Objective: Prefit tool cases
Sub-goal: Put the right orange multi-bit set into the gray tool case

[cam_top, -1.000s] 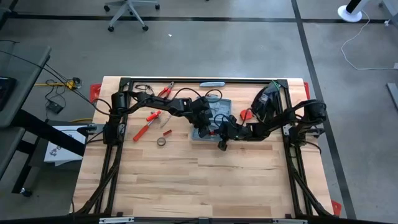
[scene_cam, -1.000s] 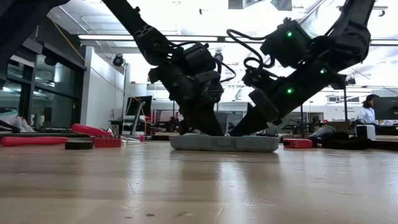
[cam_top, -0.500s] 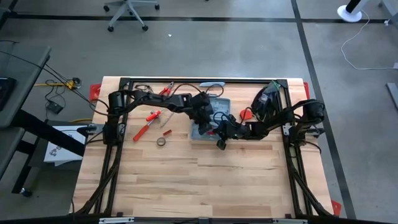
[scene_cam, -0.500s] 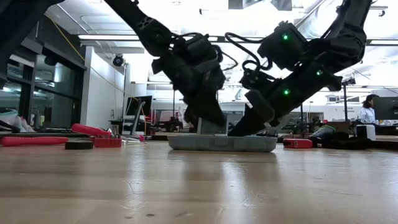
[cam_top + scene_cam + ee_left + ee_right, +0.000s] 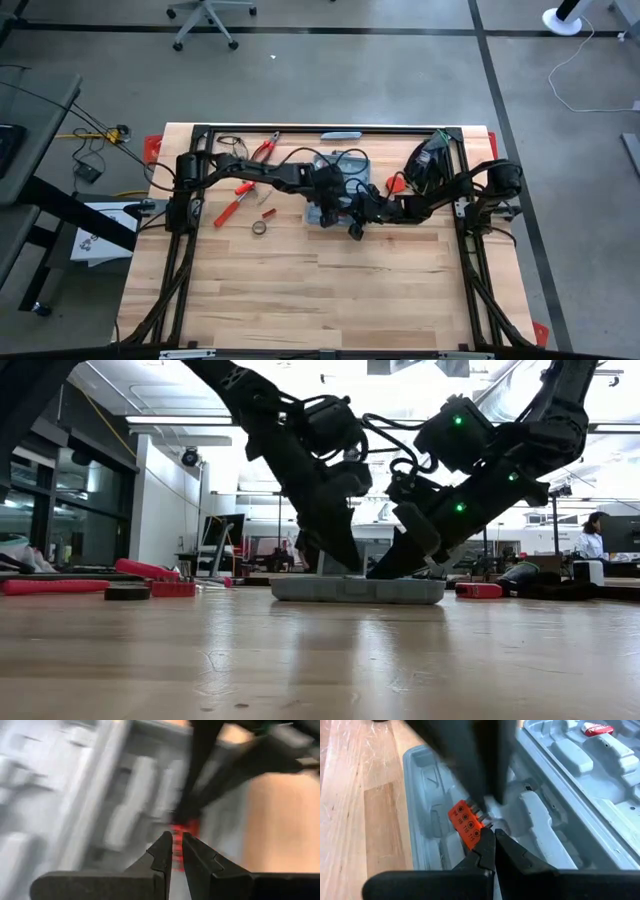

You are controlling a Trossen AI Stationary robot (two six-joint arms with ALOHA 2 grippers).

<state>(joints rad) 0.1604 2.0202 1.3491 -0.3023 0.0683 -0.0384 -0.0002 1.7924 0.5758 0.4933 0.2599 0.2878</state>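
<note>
My right gripper (image 5: 489, 836) is shut beside an orange bit holder (image 5: 466, 822) in the open tool case (image 5: 540, 800) directly beneath it, left gripper (image 5: 177, 851) narrowly parted alongside; red-handled tools (image 5: 238, 197) remain unplaced.

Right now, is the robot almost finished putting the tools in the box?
Not nearly. The tool case lies open and its moulded slots look mostly empty. In hand: nothing; an orange bit holder sits at the tip of the shut right end effector, inside the case, with the left end effector close above. Left: red-handled tools and a tape roll lie on the table.
</note>
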